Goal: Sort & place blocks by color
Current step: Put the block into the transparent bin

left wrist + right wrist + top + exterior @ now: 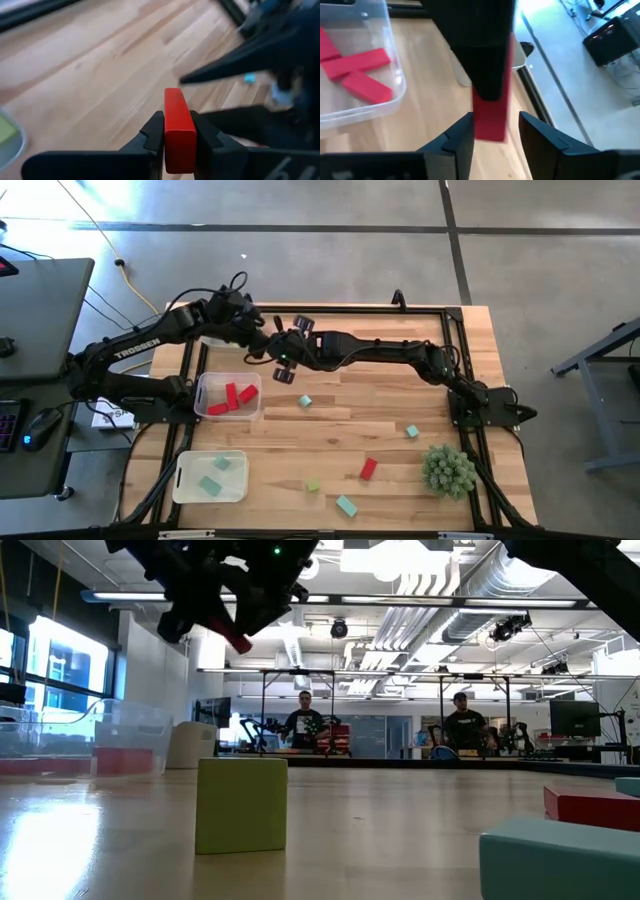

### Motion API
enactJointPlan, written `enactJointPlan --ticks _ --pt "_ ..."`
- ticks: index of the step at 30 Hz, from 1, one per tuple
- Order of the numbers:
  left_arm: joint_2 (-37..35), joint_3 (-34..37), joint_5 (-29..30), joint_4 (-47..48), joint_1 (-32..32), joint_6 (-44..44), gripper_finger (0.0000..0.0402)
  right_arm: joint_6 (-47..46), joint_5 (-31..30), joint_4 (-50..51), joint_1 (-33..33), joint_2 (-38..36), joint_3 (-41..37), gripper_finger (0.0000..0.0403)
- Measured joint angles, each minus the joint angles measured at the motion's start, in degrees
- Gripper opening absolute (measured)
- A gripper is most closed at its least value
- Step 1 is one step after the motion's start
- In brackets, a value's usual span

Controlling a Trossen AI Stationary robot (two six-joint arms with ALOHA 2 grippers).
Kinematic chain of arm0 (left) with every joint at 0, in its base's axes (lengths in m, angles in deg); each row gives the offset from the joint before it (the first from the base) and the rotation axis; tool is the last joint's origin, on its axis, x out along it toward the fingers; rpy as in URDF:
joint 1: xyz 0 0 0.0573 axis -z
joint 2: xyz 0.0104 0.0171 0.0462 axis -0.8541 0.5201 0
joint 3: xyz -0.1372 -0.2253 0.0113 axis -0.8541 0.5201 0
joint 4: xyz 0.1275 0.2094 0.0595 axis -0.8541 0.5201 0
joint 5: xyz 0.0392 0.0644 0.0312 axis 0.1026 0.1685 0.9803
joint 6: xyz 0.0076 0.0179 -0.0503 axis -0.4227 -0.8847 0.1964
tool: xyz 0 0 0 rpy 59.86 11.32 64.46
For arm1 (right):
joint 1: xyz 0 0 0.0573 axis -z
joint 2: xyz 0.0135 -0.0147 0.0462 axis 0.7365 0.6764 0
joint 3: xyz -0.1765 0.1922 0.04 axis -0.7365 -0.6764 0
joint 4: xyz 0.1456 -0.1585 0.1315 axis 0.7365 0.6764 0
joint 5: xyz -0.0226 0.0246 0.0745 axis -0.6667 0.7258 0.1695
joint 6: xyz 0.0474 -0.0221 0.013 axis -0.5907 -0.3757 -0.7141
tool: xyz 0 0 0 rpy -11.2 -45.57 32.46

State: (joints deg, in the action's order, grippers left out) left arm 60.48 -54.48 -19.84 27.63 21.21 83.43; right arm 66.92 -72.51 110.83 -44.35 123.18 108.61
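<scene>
A red bar block [179, 125] is held in the air above the table's far left part, beside the clear bin with red blocks [228, 396]. My left gripper [179, 125] is shut on it. My right gripper [495, 137] meets it from the table's right side and stands open. Its two fingers flank the bar's free end [490, 125], with a gap showing on one side. In the low view the bar [235, 638] shows high up between the two dark grippers. Loose blocks lie on the wood: teal [305, 401], teal [412, 432], red [368, 469], yellow-green [313, 485]. My left gripper pinches the red bar between its two fingers, one finger [152, 135] on each long side [172, 137]. The bar lies along the fingers and sticks out past their tips. It is lifted clear of the table.
A second clear bin [211, 477] with teal blocks stands at the near left. Another teal block [346, 505] lies near the front edge. The spiky green plant ball [448, 470] sits at the near right. A black frame [455, 340] rims the table.
</scene>
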Motion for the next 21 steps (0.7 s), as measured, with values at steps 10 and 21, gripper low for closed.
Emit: enactJointPlan --ticks 10,21 --pt "-5.67 0.09 6.08 20.15 1.07 -4.01 0.0035 -10.60 7.49 1.21 -0.34 0.00 0.00 0.0168" --pt "-9.60 0.09 9.72 35.10 7.77 1.54 0.0040 -18.97 17.44 1.27 -0.04 0.00 0.00 0.0169"
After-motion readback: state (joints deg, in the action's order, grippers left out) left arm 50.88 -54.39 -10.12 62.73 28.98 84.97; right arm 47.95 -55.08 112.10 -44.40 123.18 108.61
